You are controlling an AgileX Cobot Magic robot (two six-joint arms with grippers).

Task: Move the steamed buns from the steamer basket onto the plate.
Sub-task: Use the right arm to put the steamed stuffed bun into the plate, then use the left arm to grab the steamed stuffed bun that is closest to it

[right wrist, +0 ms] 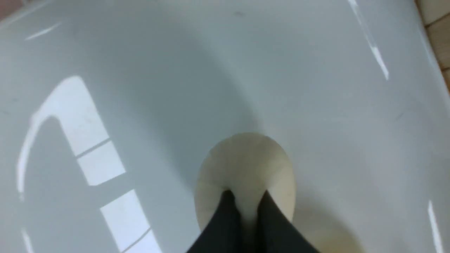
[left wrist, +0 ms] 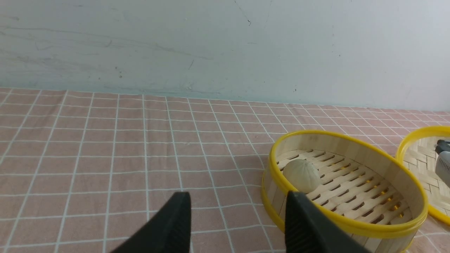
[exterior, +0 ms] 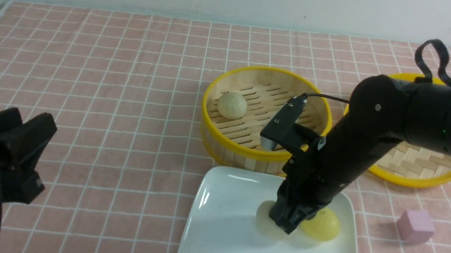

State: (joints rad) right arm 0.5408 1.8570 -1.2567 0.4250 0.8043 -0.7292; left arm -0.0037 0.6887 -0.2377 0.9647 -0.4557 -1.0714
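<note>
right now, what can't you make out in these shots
- Front view: the right pincer covers most of the pale beige pleated bun it pinches; touching the glossy white square plate or not, unclear.
- Front view: the yellow pleated bun is partly behind that pincer.
- Front view: the right arm hides much of the shallow yellow-rimmed woven-bottom lid; the left wrist view's edge cuts it off.

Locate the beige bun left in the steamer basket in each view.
Front: beige bun in the steamer basket, left part of its floor.
Left wrist: same bun on the basket's slatted floor.
Right wrist: not in it.
Shared landmark: basket's yellow rim, in front and left wrist views.
</note>
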